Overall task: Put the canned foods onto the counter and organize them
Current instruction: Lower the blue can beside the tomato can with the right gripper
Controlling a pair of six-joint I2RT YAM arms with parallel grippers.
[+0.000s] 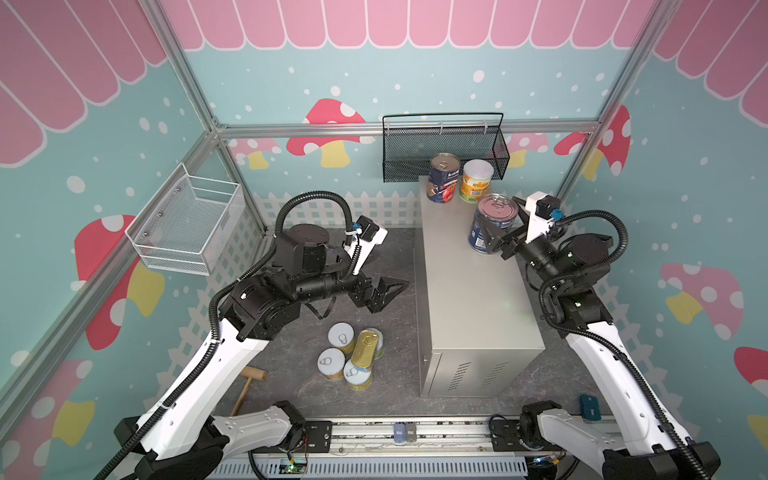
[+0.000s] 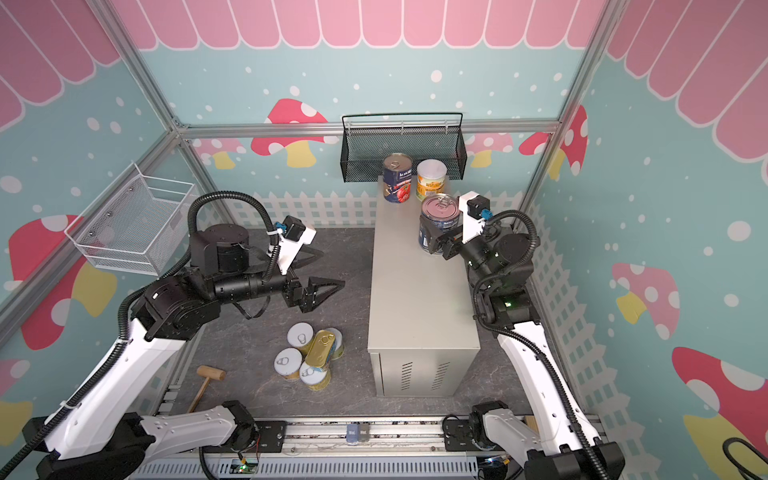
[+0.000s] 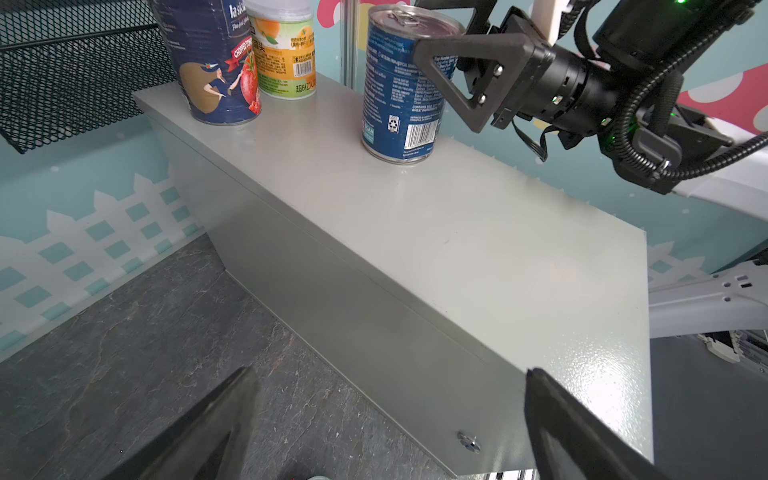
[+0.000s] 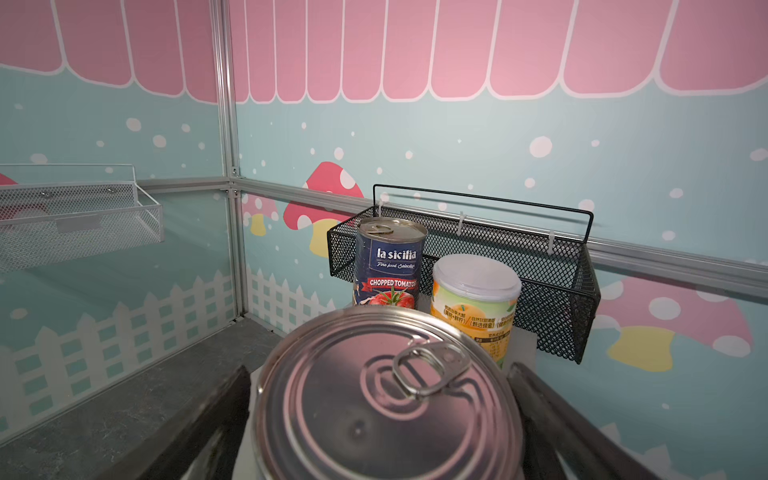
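On the near part of the dark tabletop, left of the counter (image 1: 469, 299), four yellow-labelled cans (image 1: 331, 363) stand bunched together with the flat gold tin (image 1: 366, 348) lying across their lids, and a wooden mallet (image 1: 249, 384) lies further left. Just beyond the bunch the left gripper (image 1: 390, 295) hangs over bare table, jaws spread wide and empty. On the counter top, toward its far right edge, the blue-labelled can (image 1: 494, 216) stands upright with the right gripper (image 4: 378, 374) straddling it from the right. In the right wrist view a strip of counter shows between one finger and the can wall, so the jaws look parted rather than pinching. At the counter's far end the La Sicilia chopped-tomato can (image 1: 444, 178) and a yellow-labelled fruit can (image 1: 476, 183) stand side by side in front of the black mesh basket (image 1: 415, 162). The step in hand looks like taking hold of the third can. Next, the right arm needs to move it farther back, toward the other two. The left gripper is well placed to drop onto the bunch, probably taking the gold tin first.
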